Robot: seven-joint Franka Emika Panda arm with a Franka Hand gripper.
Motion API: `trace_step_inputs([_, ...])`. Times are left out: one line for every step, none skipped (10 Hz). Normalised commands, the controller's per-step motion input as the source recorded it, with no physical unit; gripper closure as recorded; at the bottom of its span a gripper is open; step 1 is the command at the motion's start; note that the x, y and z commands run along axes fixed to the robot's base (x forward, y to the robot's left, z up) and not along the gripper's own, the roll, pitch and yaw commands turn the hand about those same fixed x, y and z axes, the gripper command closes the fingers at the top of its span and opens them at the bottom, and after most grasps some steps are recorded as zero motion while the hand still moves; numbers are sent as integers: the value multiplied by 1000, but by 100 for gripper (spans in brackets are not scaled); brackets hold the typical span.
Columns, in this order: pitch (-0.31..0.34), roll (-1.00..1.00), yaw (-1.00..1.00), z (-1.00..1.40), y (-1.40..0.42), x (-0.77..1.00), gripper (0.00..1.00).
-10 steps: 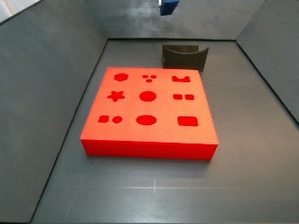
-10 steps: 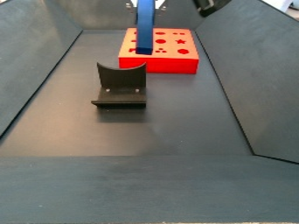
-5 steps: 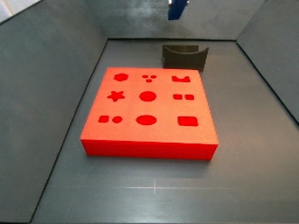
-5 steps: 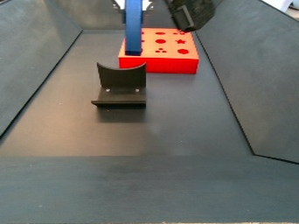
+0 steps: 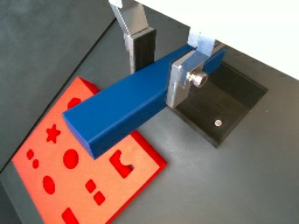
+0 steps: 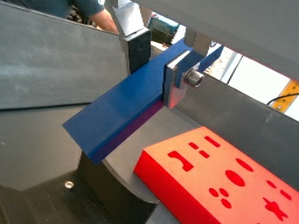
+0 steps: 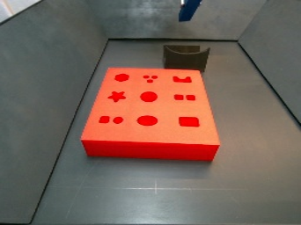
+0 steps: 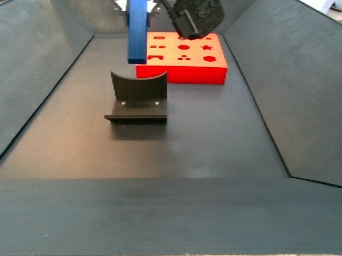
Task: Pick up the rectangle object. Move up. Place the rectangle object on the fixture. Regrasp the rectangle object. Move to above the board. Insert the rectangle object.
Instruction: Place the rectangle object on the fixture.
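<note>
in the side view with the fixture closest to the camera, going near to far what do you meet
The fixture → the blue rectangle object, held upright off the floor by the gripper at the frame's top edge → the red board.

The blue rectangle object hangs upright in the gripper above the dark fixture, red board behind

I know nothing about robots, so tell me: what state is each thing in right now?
tool: shut on the rectangle object, up in the air.
rectangle object: held at one end, lifted clear of the floor; hangs upright in a side view.
fixture: standing on the floor, nothing resting on it.
board: flat on the floor, its holes unfilled.
</note>
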Motion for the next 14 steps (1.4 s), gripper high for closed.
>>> trace_step_inputs([336, -1000, -118, -1000, 134, 134, 100])
trace_step_inputs([285, -868, -212, -1000, 142, 159, 100])
trace_step_inputs([232, -722, -255, -1000, 139, 176, 100])
trace_step_inputs([175, -565, -273, -1000, 142, 184, 100])
trace_step_inputs([103, -357, -278, -1000, 144, 191, 100])
trace_step_inputs([52, -239, -267, -1000, 135, 197, 100])
trace_step_inputs([20, -196, -251, -1000, 134, 196, 100])
trace_step_inputs([-46, -167, -201, -872, 125, 180, 100])
trace_step_inputs([-61, -166, -177, -748, 106, 160, 100])
trace_step_inputs([-75, -157, -129, -514, 79, 125, 100])
trace_step_inputs([-74, -143, -93, -398, 70, 97, 100])
trace_step_inputs([-74, -124, -58, -326, 77, 80, 100])
trace_step_inputs([-71, -122, -48, -326, 77, 77, 100])
trace_step_inputs([-64, -116, -32, -326, 77, 73, 100])
